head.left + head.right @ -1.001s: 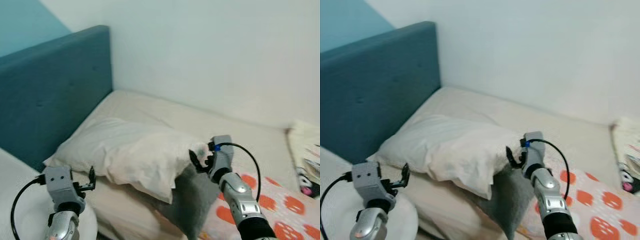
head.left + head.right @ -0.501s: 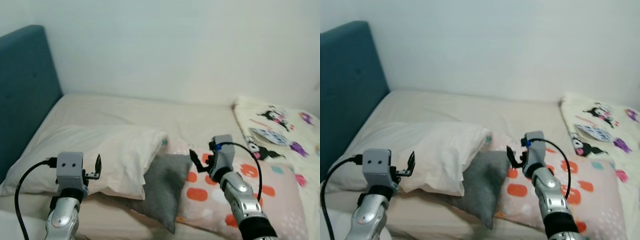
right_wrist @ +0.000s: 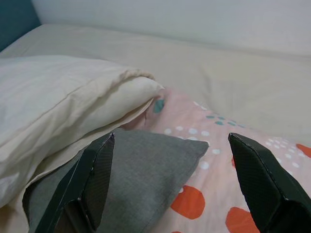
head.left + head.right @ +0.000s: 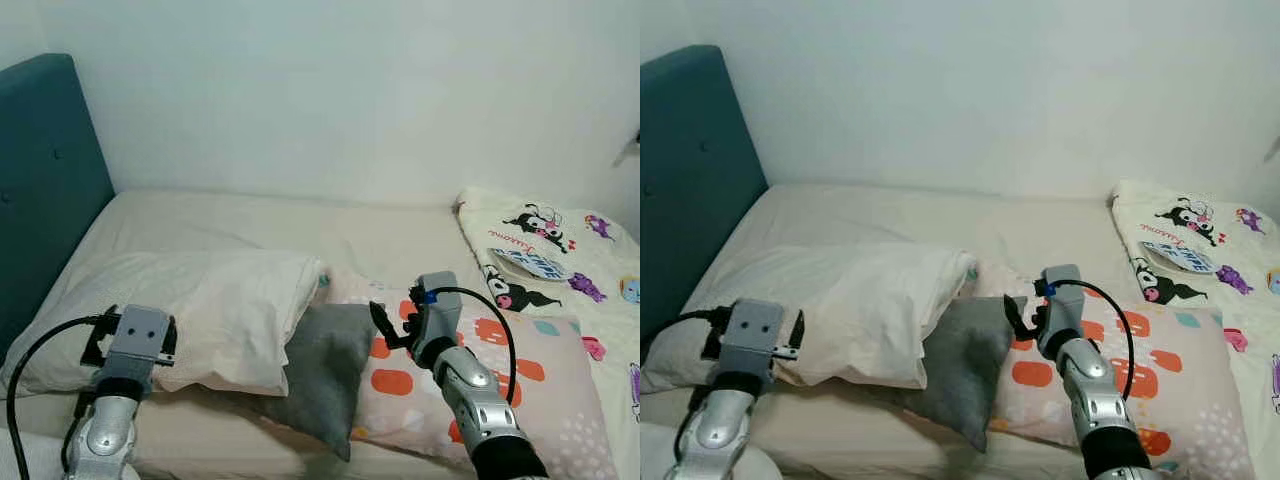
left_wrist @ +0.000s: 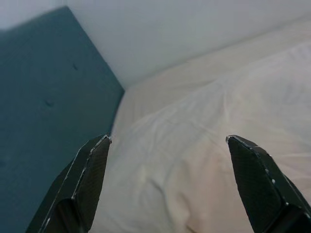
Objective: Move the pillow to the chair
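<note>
- Both grippers have their jaws spread wide and hold nothing: the left gripper (image 5: 167, 187) hovers over the near left part of the white pillow, and the right gripper (image 3: 170, 184) hangs above the pink pillow, to the right of the grey one.
- The white pillow (image 4: 200, 310) lies flat on the left half of the bed, its left end near the headboard.
- Its right end overlaps a grey pillow (image 4: 320, 375), which sticks out from under it toward the near edge.
- To the right of the grey pillow, touching it, lies a pink pillow (image 4: 510, 390) with orange patches and small white dots.
- All three rest on a bed (image 4: 280, 215) covered with a plain cream sheet.
- A teal padded headboard (image 4: 40, 190) stands at the left end of the bed.
- On the far right, a white blanket (image 4: 560, 250) printed with cartoon figures covers the bed.
- A plain pale wall (image 4: 330, 90) rises behind the far side of the bed.
</note>
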Motion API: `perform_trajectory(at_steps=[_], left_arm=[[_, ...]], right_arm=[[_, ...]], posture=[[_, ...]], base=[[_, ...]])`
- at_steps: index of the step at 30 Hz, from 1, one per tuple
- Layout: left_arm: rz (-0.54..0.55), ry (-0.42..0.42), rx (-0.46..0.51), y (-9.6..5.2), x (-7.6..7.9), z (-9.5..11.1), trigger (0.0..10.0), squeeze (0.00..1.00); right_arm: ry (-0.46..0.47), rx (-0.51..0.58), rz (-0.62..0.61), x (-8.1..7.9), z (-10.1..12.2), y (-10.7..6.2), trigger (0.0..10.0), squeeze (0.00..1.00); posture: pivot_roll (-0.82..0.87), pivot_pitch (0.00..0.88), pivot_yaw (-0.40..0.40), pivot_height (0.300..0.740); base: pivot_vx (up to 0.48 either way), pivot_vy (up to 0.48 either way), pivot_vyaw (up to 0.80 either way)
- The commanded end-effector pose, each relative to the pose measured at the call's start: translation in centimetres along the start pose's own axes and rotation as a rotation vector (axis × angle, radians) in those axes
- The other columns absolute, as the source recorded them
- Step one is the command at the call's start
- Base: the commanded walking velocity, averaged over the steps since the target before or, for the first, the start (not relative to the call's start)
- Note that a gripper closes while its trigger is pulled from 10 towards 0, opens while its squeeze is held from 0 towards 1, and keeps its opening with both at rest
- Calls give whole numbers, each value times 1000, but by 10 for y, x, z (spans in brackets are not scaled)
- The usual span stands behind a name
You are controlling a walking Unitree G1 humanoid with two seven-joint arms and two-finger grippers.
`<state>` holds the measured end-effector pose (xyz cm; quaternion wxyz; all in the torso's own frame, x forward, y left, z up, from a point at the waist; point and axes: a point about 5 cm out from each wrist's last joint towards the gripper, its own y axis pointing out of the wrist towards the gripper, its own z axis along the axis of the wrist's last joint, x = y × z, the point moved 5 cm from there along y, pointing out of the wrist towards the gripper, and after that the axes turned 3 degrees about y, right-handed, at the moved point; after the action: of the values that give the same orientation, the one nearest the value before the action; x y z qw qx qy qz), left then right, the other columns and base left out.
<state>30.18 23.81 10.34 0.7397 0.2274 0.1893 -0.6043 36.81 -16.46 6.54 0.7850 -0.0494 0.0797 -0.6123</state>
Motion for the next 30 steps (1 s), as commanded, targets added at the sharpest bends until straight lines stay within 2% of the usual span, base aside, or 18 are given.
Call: perform_trajectory(at_steps=[1,4,7,11,14,21,30], left_arm=[[-32,43,64,4,6,12,10000,0],[-43,58,89,5,9,17,10000,0],[-120,71,174,5,23,33,10000,0],[-159,59,217,6,30,43,10000,0],[-170,108,241,8,32,47,10000,0],[-162,146,219,12,31,42,10000,0],[-122,211,137,18,28,26,10000,0]], right_arm=[[-13,-1,6,0,1,0,10000,0],[-16,-8,4,0,0,0,10000,0],[-15,-13,12,0,-1,0,10000,0],[-24,8,16,1,1,-3,10000,0],[-29,-3,18,1,-2,-4,10000,0],[-33,-10,10,2,-3,-4,10000,0],[-35,-9,6,5,-2,-5,10000,0]], posture=[[118,0,-93,740],[116,0,-95,740],[107,0,-95,730],[104,0,-95,726],[100,0,-91,726],[98,0,-91,726],[90,0,-97,726]], base=[[0,0,0],[0,0,0],[0,0,0],[0,0,0],[0,0,-775],[0,0,-711],[0,0,0]])
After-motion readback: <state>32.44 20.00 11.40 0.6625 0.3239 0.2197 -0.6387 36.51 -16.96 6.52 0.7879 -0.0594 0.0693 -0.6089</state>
